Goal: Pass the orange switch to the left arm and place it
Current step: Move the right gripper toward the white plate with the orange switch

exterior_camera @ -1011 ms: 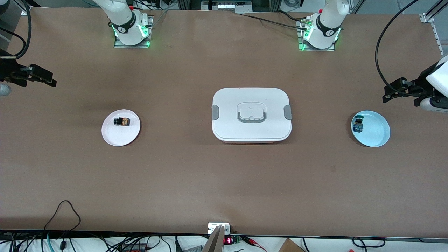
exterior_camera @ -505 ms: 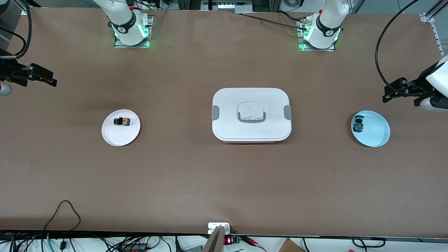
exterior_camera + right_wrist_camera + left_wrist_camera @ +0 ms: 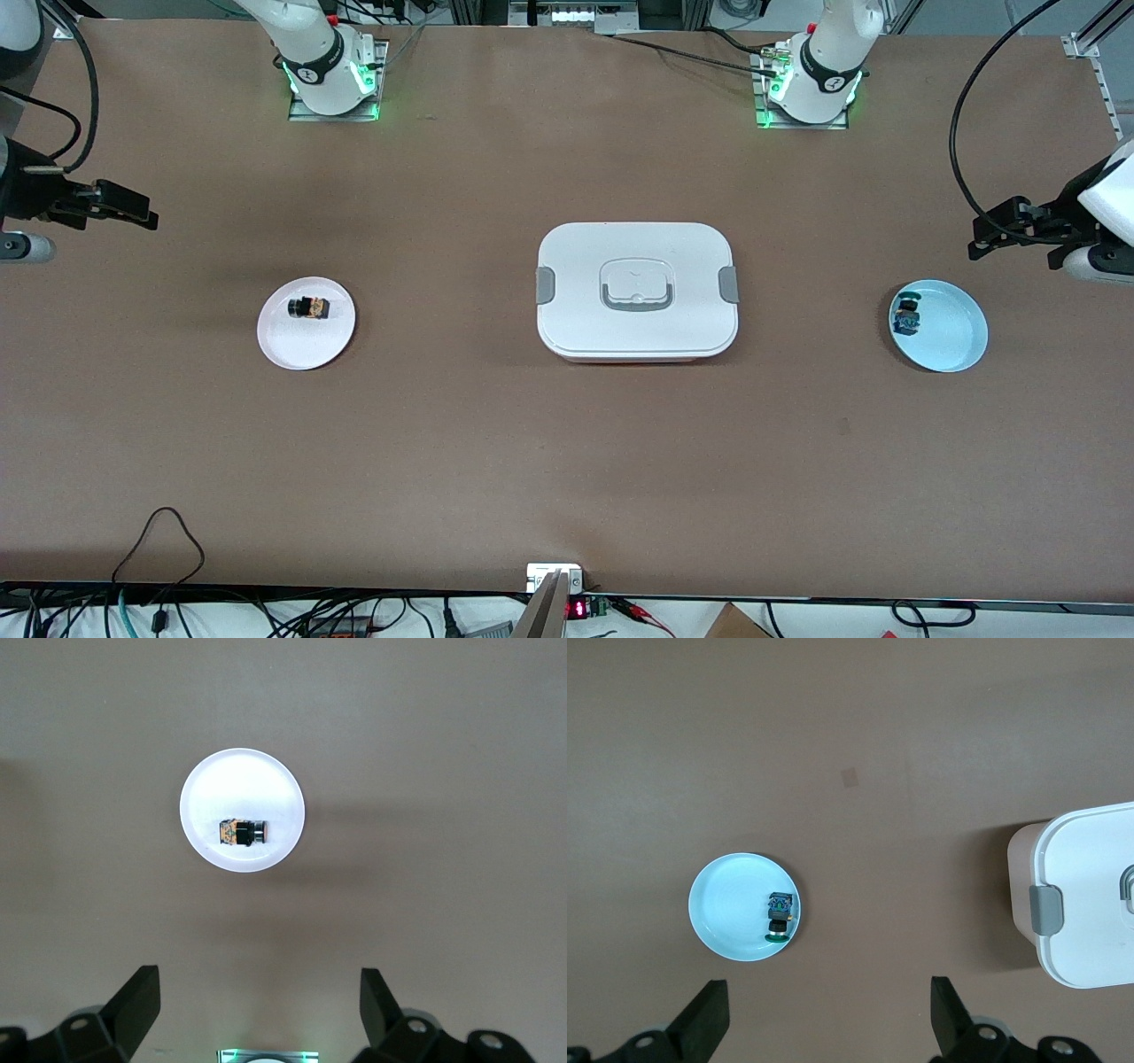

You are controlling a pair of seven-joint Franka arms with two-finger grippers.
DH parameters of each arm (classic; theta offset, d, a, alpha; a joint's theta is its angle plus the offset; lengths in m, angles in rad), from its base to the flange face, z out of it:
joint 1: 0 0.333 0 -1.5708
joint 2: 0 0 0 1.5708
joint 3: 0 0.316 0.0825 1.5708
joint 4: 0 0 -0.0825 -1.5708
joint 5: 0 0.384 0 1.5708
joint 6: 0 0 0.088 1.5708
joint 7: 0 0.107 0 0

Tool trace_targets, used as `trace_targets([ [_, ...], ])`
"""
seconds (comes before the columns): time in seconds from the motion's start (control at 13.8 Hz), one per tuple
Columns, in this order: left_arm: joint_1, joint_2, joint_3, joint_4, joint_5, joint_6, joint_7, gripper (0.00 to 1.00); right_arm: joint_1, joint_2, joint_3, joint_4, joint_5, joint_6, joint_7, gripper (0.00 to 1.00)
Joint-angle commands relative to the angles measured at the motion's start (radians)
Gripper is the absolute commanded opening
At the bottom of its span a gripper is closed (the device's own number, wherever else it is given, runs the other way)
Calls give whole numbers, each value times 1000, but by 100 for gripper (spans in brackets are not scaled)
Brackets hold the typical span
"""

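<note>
The orange switch [image 3: 309,307] lies on a small white plate [image 3: 306,346] toward the right arm's end of the table; the right wrist view shows it too [image 3: 241,831]. The white box [image 3: 636,290] with grey latches sits mid-table. My right gripper [image 3: 124,211] hangs open and empty high over bare table at the right arm's end, well apart from the white plate. My left gripper [image 3: 997,232] is open and empty, high over the table beside the light blue plate [image 3: 952,350]. In the left wrist view the box's latched end [image 3: 1090,904] shows.
A tiny blue-and-black part [image 3: 906,316] lies on the light blue plate, also in the left wrist view [image 3: 780,914]. Cables and a small display unit [image 3: 567,594] line the table's front edge. Both arm bases [image 3: 332,75] stand along the back edge.
My right gripper has shifted a little toward the white plate and the table's middle. The left arm, the box and both plates have not moved.
</note>
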Motion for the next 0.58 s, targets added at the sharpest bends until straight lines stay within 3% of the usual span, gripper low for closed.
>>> trace_targets([
  [0.0, -2, 7, -1, 25, 12, -10, 21, 100, 2, 2, 1, 6, -18, -14, 2, 100],
  [0.51, -2, 7, -1, 25, 12, -10, 21, 100, 16, 40, 2, 9, -19, 55, 2, 100],
])
